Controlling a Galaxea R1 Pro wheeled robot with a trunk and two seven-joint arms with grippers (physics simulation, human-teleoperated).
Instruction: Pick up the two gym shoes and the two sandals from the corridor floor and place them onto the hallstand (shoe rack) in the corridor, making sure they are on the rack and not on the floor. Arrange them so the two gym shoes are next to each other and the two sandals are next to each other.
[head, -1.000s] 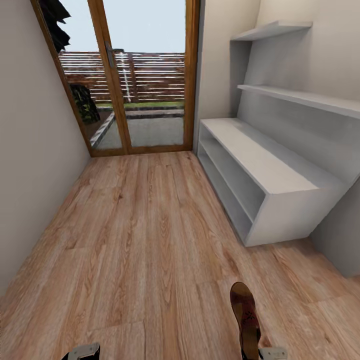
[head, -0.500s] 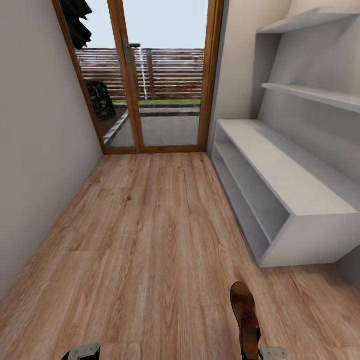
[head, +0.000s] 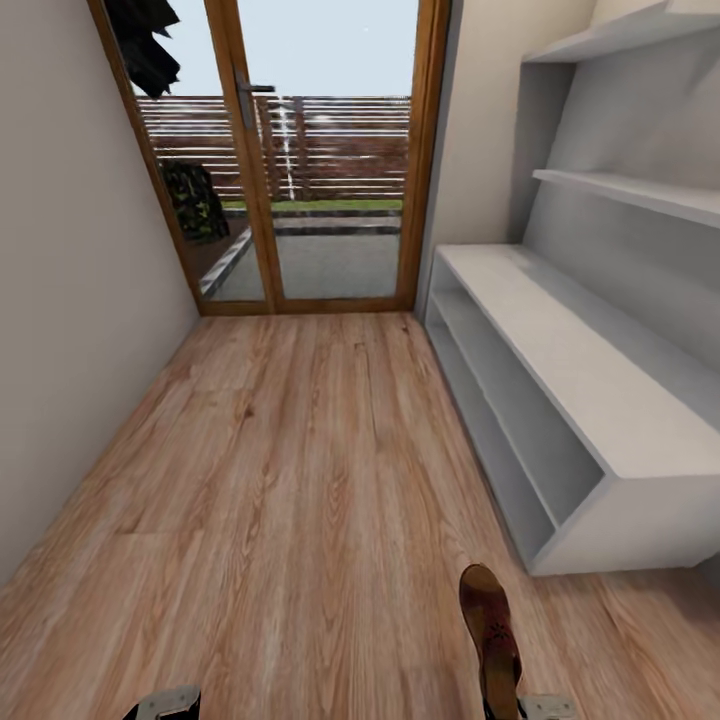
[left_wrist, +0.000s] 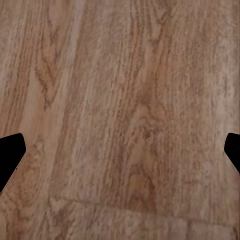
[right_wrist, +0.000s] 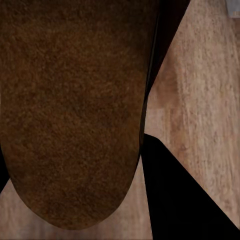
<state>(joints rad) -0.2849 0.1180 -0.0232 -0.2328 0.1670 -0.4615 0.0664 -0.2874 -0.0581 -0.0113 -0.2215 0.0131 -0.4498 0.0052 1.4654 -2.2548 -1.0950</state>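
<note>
Sandal of dark brown leather (head: 490, 640), with a lighter brown footbed, juts forward from the lower edge of the head view, its toe end pointing down the corridor. It is gripped by the right claw (head: 545, 708), of which only a pale grey corner shows; the right wrist view has the sandal's rough brown sole (right_wrist: 70, 110) pressed close against one dark finger (right_wrist: 185, 195), so the claw is clenched on it. Held out in front and above the floor, it looks carried this way for transport to the rack.

At the lower left, the left claw (head: 165, 704) hangs over light brown wood-plank corridor floor (head: 290, 470). In the left wrist view its two dark fingertips (left_wrist: 10, 152) sit wide apart with only grained planks between them, so it is released and carries nothing.

Further ahead on the right stands the pale grey hallstand (head: 590, 400), a long worktop over two low open shelves, with a back panel and two stepped wall shelves above. All its visible surfaces are bare. It lies near the sandal but well apart from it.

At the far end, a wood-framed glass door (head: 310, 160) shows a slatted fence outside.
</note>
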